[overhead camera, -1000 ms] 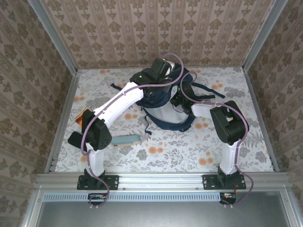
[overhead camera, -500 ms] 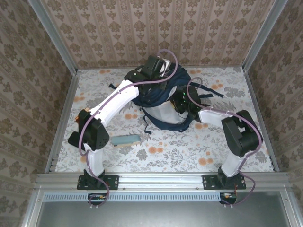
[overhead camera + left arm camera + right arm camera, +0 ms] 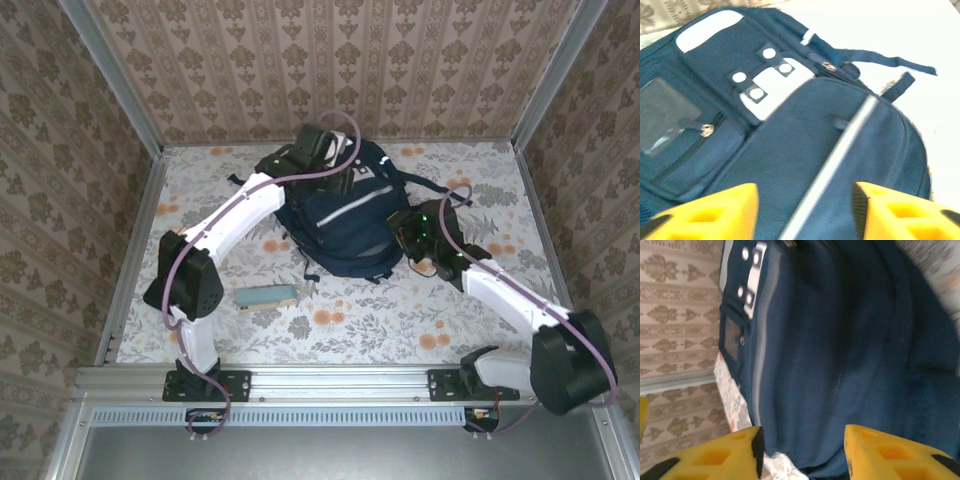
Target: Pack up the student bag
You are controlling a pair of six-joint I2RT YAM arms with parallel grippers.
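The student bag point(image 3: 345, 225) lay flat with its front face up, near the middle of the worktop's point(image 3: 400, 320) far edge. It was probably laid that way so its zips and pockets could be reached from above. The left gripper point(image 3: 805, 215) hung over the bag's far end, fingers spread and holding nothing. The right gripper point(image 3: 802, 455) sat just beside the bag's right flank, also released and empty, seemingly placed to steady or tug the fabric. The bag's long axis ran roughly from the far edge toward the near edge. Its rounded end pointed nearward, and straps trailed out at the far end. A teal case point(image 3: 266, 296) lay apart from it, toward the near-left corner, not yet packed.
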